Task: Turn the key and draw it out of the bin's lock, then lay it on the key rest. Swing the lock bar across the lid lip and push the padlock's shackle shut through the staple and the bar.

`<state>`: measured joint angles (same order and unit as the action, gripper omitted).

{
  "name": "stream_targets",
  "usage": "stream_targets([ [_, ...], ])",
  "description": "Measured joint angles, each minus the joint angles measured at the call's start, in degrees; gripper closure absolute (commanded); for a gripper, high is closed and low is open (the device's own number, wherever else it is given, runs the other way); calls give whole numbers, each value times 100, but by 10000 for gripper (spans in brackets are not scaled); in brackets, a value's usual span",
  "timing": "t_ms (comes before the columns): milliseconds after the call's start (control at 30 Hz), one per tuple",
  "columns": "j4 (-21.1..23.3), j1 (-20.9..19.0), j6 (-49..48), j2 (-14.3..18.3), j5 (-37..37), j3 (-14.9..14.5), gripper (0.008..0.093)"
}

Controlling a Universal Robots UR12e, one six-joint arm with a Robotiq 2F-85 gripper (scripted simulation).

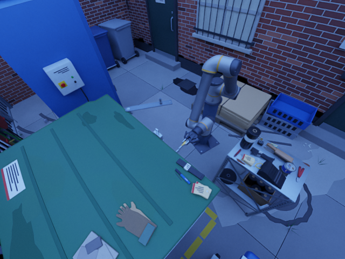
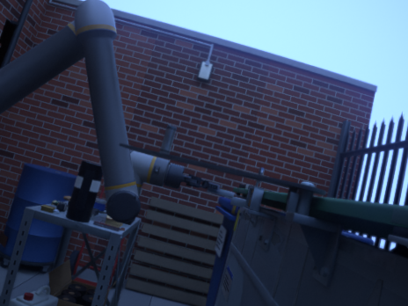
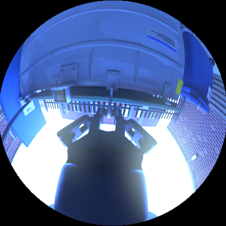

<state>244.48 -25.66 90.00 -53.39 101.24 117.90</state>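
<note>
The key [image 1: 181, 145] is a slim pale piece with a yellow band, pointing toward the front edge of the big green bin [image 1: 92, 178]. In the wrist camera its shaft [image 3: 110, 104] runs from the fingers to a small plate [image 3: 113, 74] on the bin's front wall. A square bracket [image 3: 59, 95] sits on the lid lip to the left of it. From the second side camera the bin front [image 2: 281, 246] shows brackets near the lip. My gripper [image 1: 189, 138] is level with the bin's lip, closed on the key's head.
A brick wall with a barred window and a door stands behind the arm. A metal cart [image 1: 264, 170] with tools stands to the right of the bin. On the lid lie a glove [image 1: 135, 220], a pen [image 1: 182, 176] and a tag [image 1: 201, 190]. A blue cabinet [image 1: 53, 53] stands to the left.
</note>
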Motion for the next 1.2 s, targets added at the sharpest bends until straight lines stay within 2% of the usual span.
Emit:
stream_targets([
  [333, -1, 0, 0, 1, 0, 1, 534],
  [1200, 15, -5, 0, -10, 5, 30, 534],
])
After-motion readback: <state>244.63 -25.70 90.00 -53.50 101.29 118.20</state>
